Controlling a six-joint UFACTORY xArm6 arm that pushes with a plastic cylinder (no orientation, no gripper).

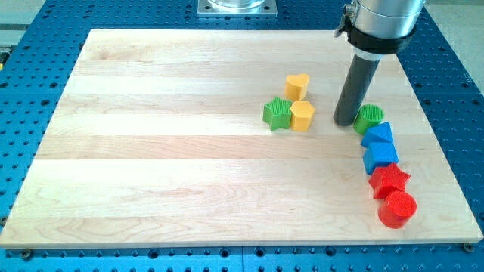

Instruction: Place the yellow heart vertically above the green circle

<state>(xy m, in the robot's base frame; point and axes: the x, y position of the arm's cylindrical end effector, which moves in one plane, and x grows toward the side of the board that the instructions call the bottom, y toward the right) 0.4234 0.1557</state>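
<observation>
Nearest the lens, down at the lower right, sits the red cylinder (pixel 397 209), close to the bottom edge of the wooden board (pixel 166 151), with the red star (pixel 389 180) touching it just above. Big picture first: that pale board fills the frame on a blue perforated table (pixel 30 23), and its whole left half lies bare, plenty of sliding room there.

Next in size, the dark rod drops in from the upper right, and my tip (pixel 346 121) rests on the board just left of the green circle (pixel 369 118), touching it or nearly so; I can't tell which. No pincer on this rig, so nothing to part or clamp, only a blunt end for nudging.

Down the right side runs a curving chain: green circle on top, then a blue block (pixel 377 135), a blue cube (pixel 380 156), then the two reds. They're packed tight, so a push on one would likely disturb its neighbours.

Centre stage, the small cluster: the yellow heart (pixel 297 86) sits above and touching a yellow hexagon (pixel 302 115), with a green star (pixel 277 113) pressed to the hexagon's left. The heart is well left of the circle and slightly higher.

My read: the heart needs to travel right, into the open patch above the circle near the board's top edge. That lane is clear apart from the rod itself, so my tip should come round to the heart's left.
</observation>
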